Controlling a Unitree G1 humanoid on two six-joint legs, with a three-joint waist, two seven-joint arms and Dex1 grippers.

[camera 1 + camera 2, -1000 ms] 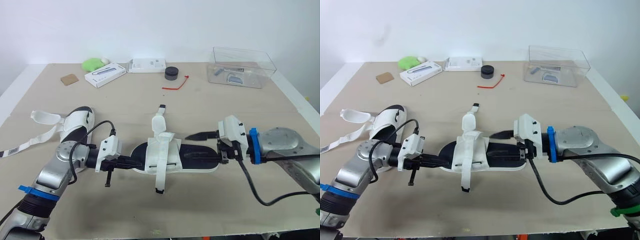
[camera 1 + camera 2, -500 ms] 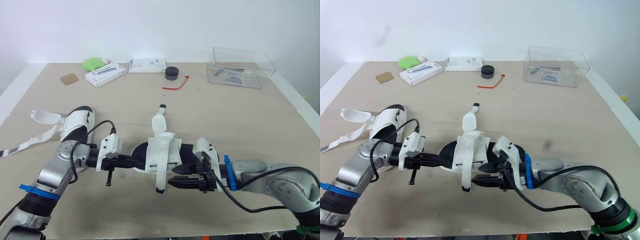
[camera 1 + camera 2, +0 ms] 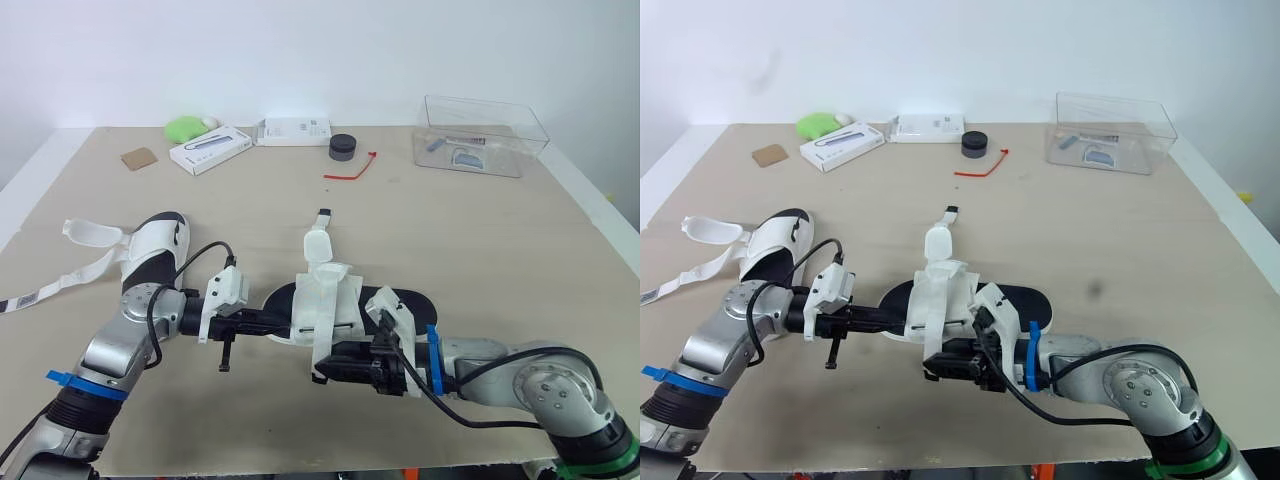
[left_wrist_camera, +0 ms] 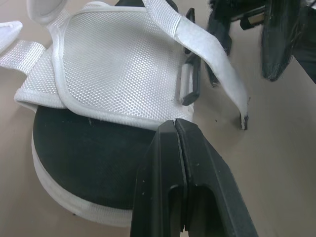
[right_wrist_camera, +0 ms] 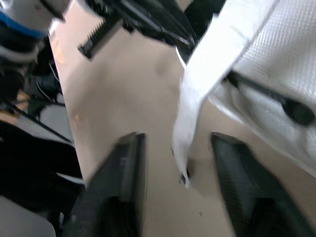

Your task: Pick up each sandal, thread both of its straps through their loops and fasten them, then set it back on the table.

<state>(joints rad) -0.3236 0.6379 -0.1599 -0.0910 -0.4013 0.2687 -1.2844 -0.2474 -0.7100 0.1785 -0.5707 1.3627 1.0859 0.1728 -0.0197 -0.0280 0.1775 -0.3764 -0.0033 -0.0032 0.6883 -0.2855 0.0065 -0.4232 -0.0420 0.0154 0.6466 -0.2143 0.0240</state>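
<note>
- Sandal (image 3: 400, 302) under work lies flat on the table (image 3: 480, 230) near its front edge, its length running between the two arms.
- White mesh upper (image 4: 113, 64) covers the middle of the sandal; the black footbed (image 4: 89, 153) shows bare at the end facing the left arm.
- Left gripper (image 3: 283, 325): jaws pressed together with nothing seen between them. In the left wrist view the tip (image 4: 176, 123) sits at the rim of the mesh upper, over the footbed.
- Loose strap (image 5: 207, 74) hangs off the front side of the upper, its end down at the table.
- Dark loop (image 4: 190, 84) lies on the upper just beside this strap; whether the strap runs through it cannot be told.
- Right gripper (image 3: 335, 362): jaws apart, low over the table at the front side of the sandal. The right wrist view shows the strap end between the two fingers (image 5: 126, 168), touching neither.
- Second sandal (image 3: 150, 250) lies to the left, well apart from both grippers, straps spread loose.
</note>
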